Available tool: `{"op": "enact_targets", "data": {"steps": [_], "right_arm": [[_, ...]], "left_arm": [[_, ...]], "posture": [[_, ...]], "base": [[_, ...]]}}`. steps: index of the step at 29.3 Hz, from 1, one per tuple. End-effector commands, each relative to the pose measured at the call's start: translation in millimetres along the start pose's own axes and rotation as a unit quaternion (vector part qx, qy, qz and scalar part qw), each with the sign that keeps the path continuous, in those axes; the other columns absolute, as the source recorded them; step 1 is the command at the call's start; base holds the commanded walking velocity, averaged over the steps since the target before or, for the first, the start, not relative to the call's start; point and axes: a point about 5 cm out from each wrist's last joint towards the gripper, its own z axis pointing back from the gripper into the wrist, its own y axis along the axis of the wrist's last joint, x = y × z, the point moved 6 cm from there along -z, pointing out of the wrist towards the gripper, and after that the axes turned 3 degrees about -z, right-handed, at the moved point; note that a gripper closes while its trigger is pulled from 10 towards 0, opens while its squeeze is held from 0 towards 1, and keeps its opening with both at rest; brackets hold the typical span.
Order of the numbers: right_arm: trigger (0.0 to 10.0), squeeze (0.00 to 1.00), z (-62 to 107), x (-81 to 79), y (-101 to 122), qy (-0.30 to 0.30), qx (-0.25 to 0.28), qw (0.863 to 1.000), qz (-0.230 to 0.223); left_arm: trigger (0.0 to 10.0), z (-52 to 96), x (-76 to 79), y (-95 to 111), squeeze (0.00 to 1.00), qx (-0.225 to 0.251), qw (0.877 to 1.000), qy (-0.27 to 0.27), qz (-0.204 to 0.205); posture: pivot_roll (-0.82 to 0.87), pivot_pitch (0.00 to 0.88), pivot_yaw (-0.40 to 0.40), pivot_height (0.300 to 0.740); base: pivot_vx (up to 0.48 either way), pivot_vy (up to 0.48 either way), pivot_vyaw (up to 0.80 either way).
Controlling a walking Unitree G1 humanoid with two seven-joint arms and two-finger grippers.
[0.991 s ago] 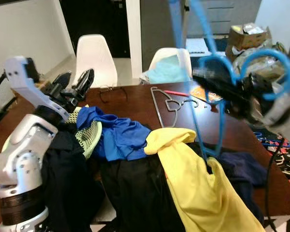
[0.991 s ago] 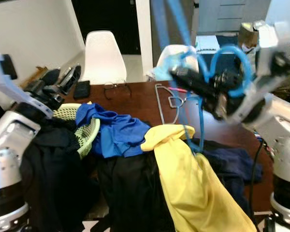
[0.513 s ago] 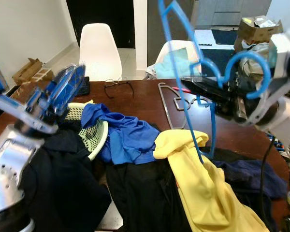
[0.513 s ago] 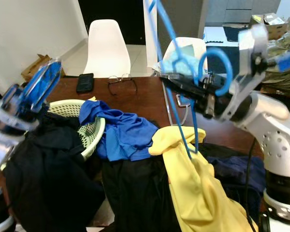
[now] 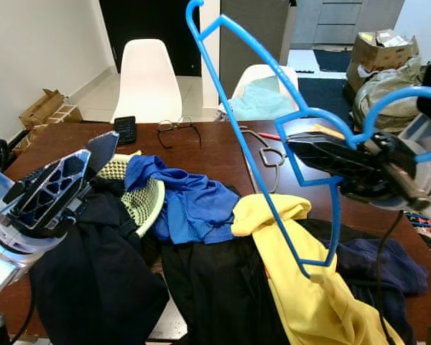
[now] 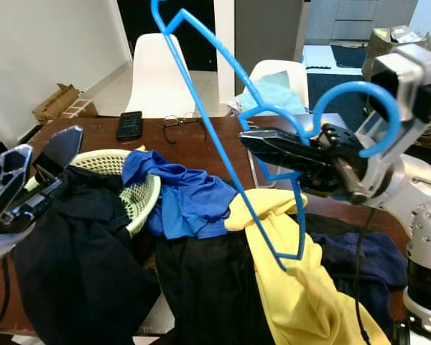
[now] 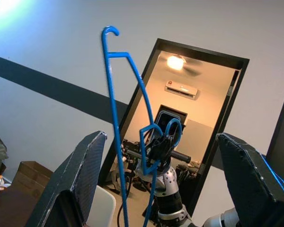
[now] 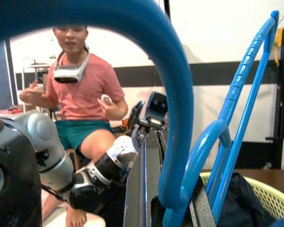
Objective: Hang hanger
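Right gripper: your right gripper (image 6: 273, 147) has its two black fingers pressed together on the blue hanger (image 5: 273, 151), pinching it at the neck, by the base of its hook, above the right half of the table (image 5: 201, 147).
Hanger: it stands nearly upright in the air, one end of its long bar topmost and its hook out to the right, its lower corner hanging just over the yellow garment (image 5: 309, 287); it touches nothing but your fingers.
What changed: a second ago the hanger's top ran out of the head views; now the whole frame and hook are in sight and it stands clear of the clothes. The head views have also shifted, so part of that is your own movement.
Left gripper: your left gripper (image 5: 57, 183) has come back and to the left over the near left edge of the table, fingers spread wide and holding nothing, pointed toward the hanger.
Meaning for the task: by my reading the hanger is lifted and ready to carry; no rail is visible in the head views, so you have yet to find where it goes.
Around it: a metal hanger (image 5: 262, 154) lies flat toward the far edge, with glasses (image 5: 174, 128) and a phone (image 5: 125, 129) beyond the green basket (image 5: 147, 201).
Writing: no brand, label or lettering is readable.
Person: one sits in the right wrist view (image 8: 83, 94).
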Motion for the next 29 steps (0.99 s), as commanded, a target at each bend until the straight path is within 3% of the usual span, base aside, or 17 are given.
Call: {"op": "enact_targets", "data": {"steps": [1, 7, 13, 16, 18, 23, 29], "right_arm": [[10.0, 0.00, -6.5, -9.8, 1, 0.027, -0.001, 1.000, -0.005], [10.0, 0.00, -20.2, -20.9, -27, 0.054, -0.057, 0.997, -0.023], [10.0, 0.00, -22.8, -23.9, -34, 0.062, -0.065, 0.995, -0.033], [10.0, 0.00, -22.7, -26.0, -35, 0.067, -0.066, 0.995, -0.042], [10.0, 0.00, -22.7, -26.0, -35, 0.067, -0.066, 0.995, -0.042], [10.0, 0.00, -23.2, -31.3, -31, 0.076, -0.064, 0.994, -0.043], [10.0, 0.00, -23.5, -34.6, -32, 0.083, -0.072, 0.993, -0.046]], "left_arm": [[10.0, -0.4, 1.9, 1, 0.00, -0.002, 1.000, -0.008, 0.005], [10.0, -4.9, 2.0, -6, 0.00, -0.012, 0.999, -0.027, 0.040], [10.0, -11.1, -2.7, -14, 0.00, -0.026, 0.996, -0.046, 0.069], [10.0, -14.5, -17.0, -26, 0.00, -0.044, 0.993, -0.048, 0.100], [10.0, -14.5, -17.0, -26, 0.00, -0.044, 0.993, -0.048, 0.100], [10.0, -12.1, -37.6, -36, 0.00, -0.061, 0.992, -0.026, 0.107], [10.0, -9.7, -48.3, -36, 0.00, -0.057, 0.993, -0.014, 0.105]], "posture": [[-0.06, 0.000, 0.038, 0.740], [-0.06, 0.000, 0.041, 0.740], [-0.06, 0.000, 0.041, 0.740], [-0.06, 0.000, 0.042, 0.740], [-0.06, 0.000, 0.042, 0.740], [-0.09, 0.000, 0.047, 0.740], [-0.09, 0.000, 0.049, 0.740]], "base": [[0.000, 0.000, 0.00], [0.000, 0.000, 0.00], [0.000, 0.000, 0.00], [0.000, 0.000, 0.00], [0.000, 0.000, 0.00], [0.000, 0.000, 0.00], [0.000, 0.000, 0.00]]}}
